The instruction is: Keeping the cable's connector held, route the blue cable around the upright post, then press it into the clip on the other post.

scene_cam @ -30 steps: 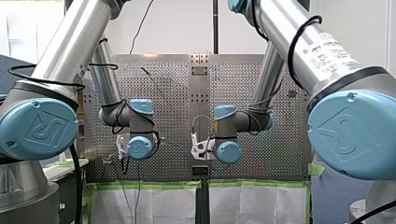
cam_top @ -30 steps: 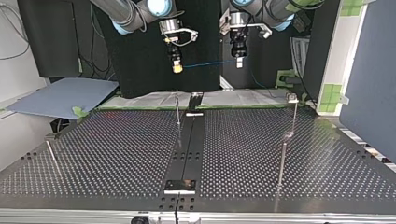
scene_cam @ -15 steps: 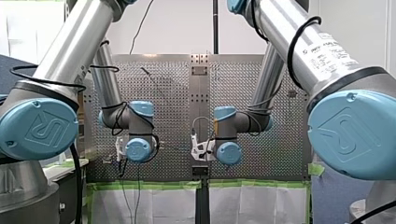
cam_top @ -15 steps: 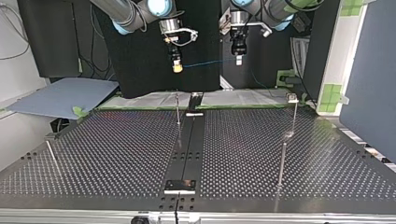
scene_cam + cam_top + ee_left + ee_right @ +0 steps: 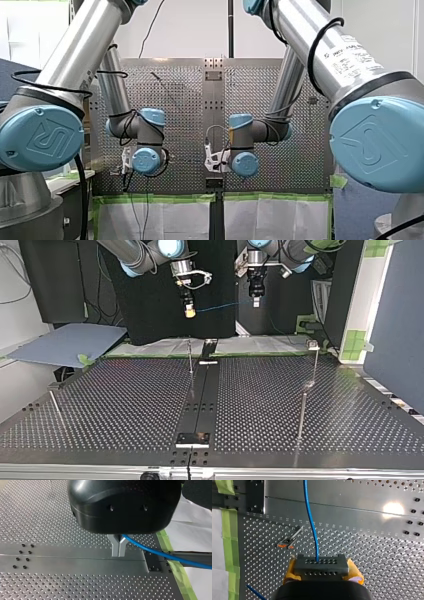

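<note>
Right gripper (image 5: 322, 572): dark connector (image 5: 321, 565), blue cable (image 5: 310, 522)

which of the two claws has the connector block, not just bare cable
My right claw: its yellow pads clamp the dark connector, with the blue cable leaving it. My left claw pinches only the cable between its metal fingers.

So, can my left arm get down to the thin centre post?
Probably yes: the left pincer, shut on the blue cable, hangs high beyond the post with only open air between them.
</note>
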`<action>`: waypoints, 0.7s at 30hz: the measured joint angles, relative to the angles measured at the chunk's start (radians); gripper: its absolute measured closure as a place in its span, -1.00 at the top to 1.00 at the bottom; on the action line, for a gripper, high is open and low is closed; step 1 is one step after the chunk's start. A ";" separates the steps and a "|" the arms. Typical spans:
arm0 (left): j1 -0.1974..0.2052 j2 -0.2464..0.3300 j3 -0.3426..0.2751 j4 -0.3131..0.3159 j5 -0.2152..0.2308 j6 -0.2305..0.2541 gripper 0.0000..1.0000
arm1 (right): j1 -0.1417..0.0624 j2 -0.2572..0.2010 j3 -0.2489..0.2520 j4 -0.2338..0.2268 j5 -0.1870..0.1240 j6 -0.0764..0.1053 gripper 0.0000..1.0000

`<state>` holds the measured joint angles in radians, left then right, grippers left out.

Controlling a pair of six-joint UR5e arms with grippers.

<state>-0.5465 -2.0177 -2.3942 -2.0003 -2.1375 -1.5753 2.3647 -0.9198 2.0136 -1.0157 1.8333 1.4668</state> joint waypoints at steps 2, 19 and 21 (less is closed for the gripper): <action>0.000 0.000 0.000 0.000 0.000 0.000 -1.00 | 0.000 0.000 0.000 0.000 0.000 0.000 -1.00; -0.006 0.111 0.007 -0.013 0.012 -0.044 -1.00 | 0.019 -0.087 -0.011 0.115 -0.022 0.026 -1.00; -0.002 0.129 0.007 -0.013 0.004 -0.048 -1.00 | 0.020 -0.108 -0.023 0.136 -0.042 0.031 -1.00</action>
<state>-0.5481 -1.8882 -2.3869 -2.0135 -2.1331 -1.6233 2.3845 -1.0274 1.9906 -0.8802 1.7914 1.4976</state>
